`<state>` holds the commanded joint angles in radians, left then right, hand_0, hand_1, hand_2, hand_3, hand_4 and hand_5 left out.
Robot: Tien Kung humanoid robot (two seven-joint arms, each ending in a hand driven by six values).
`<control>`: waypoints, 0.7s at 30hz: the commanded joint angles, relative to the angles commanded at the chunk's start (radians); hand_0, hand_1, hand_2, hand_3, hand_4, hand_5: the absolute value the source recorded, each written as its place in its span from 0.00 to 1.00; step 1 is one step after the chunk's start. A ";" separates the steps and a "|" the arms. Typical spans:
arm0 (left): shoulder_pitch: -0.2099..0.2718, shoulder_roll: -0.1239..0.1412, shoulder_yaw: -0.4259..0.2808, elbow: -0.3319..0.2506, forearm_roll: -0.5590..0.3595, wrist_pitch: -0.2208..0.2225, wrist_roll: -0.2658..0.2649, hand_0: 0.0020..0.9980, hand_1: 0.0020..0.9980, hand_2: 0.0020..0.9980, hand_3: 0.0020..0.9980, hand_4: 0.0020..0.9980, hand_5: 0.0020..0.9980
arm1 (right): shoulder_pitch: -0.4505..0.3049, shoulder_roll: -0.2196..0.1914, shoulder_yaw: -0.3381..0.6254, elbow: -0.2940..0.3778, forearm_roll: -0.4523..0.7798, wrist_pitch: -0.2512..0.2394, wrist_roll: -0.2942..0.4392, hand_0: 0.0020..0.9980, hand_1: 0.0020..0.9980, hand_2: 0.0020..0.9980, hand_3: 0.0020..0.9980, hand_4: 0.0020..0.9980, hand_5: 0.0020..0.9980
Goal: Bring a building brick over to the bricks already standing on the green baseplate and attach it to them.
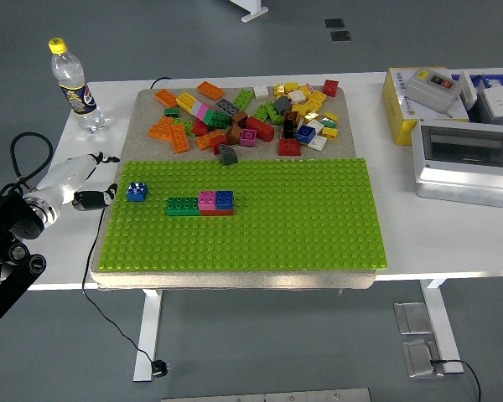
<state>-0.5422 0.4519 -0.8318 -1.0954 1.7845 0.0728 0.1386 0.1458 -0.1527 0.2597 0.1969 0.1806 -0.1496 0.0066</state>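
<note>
While the left hand (82, 180) hangs slack-fingered, a studded blue brick (137, 192) sits beside it.

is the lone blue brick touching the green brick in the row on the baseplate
No, the blue brick sits apart on the baseplate, with bare studs between it and the green brick.

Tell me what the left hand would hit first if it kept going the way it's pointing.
Probably the lone blue brick near the green baseplate's left edge; the left hand points right toward it, though its height is unclear.
</note>
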 joint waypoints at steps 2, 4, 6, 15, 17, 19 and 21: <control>-0.010 -0.002 0.021 0.007 -0.002 0.000 0.000 0.99 0.94 0.92 0.86 0.47 0.16 | 0.001 0.000 0.000 0.000 0.001 0.000 0.000 0.71 0.71 0.76 0.72 0.54 0.73; -0.021 -0.004 0.044 0.015 -0.005 0.000 -0.001 0.99 0.94 0.92 0.86 0.47 0.16 | 0.001 -0.001 -0.001 0.000 0.001 0.001 0.000 0.71 0.71 0.76 0.72 0.54 0.73; -0.034 -0.008 0.068 0.023 -0.005 0.001 -0.003 0.99 0.94 0.92 0.86 0.47 0.16 | 0.002 -0.001 -0.001 0.000 0.002 0.001 -0.001 0.71 0.71 0.76 0.72 0.54 0.73; -0.081 -0.025 0.159 0.056 -0.009 0.008 -0.011 1.00 0.94 0.94 0.85 0.46 0.16 | 0.005 -0.002 -0.007 0.001 0.005 0.006 -0.001 0.71 0.71 0.76 0.72 0.54 0.73; -0.088 -0.026 0.171 0.062 -0.010 0.007 -0.011 1.00 0.94 0.94 0.85 0.46 0.16 | 0.005 -0.003 -0.008 0.001 0.005 0.007 -0.001 0.71 0.71 0.76 0.72 0.54 0.73; -0.093 -0.027 0.179 0.069 -0.012 0.006 -0.011 1.00 0.94 0.94 0.85 0.46 0.16 | 0.006 -0.003 -0.009 0.001 0.006 0.008 -0.001 0.71 0.71 0.76 0.72 0.54 0.73; -0.095 -0.028 0.182 0.076 -0.012 0.005 -0.011 1.00 0.94 0.94 0.85 0.46 0.16 | 0.006 -0.003 -0.009 0.002 0.006 0.009 -0.001 0.71 0.71 0.76 0.72 0.54 0.73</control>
